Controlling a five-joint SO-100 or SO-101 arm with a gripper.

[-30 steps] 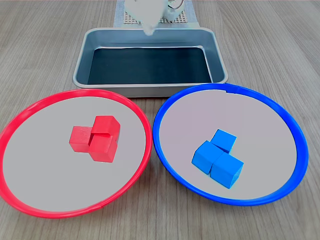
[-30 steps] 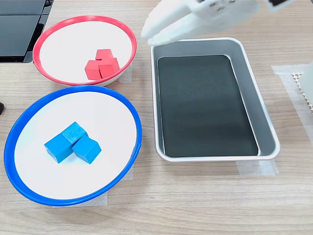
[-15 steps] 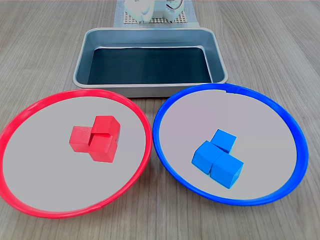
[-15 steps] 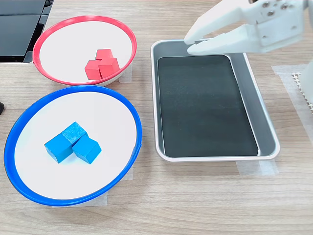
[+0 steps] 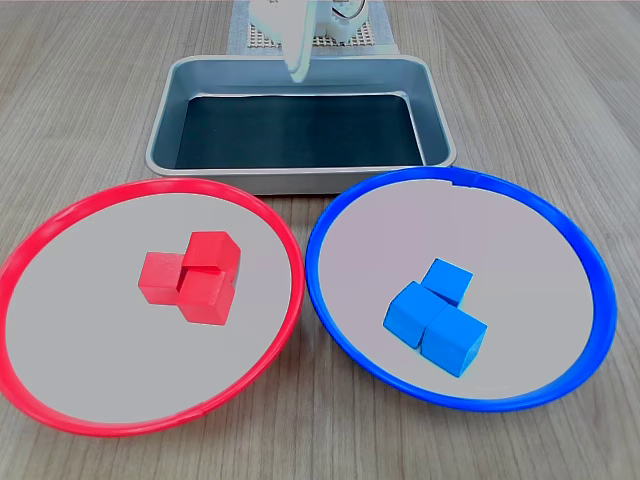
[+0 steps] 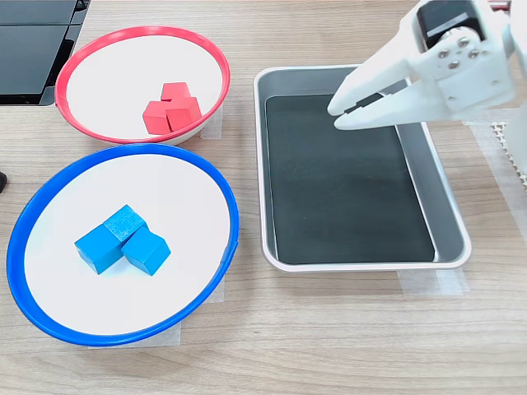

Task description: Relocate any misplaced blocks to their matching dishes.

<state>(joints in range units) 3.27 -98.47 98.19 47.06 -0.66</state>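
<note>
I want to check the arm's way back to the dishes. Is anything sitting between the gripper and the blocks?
Nothing visible does. The gripper hangs empty over the grey tray, which holds nothing. The red cubes lie in the red-rimmed dish, the blue cubes in the blue-rimmed dish, with only bare table between.

Looks like a lab or office robot-test bench. Wood-grain laminate tabletop (image 6: pixel 329 346), staged setup: a grey metal tray (image 6: pixel 449 206) directly beneath the white plastic gripper (image 6: pixel 339 111), its corners taped down to the tabletop. Pieces of clear tape (image 6: pixel 212 125) also hold the dishes off to the gripper's side. White perforated mat (image 5: pixel 262 38) under the arm base behind the gripper. Dark flat panels (image 6: pixel 33 41), possibly a keyboard or equipment, at the far corner beyond the dishes.
</note>
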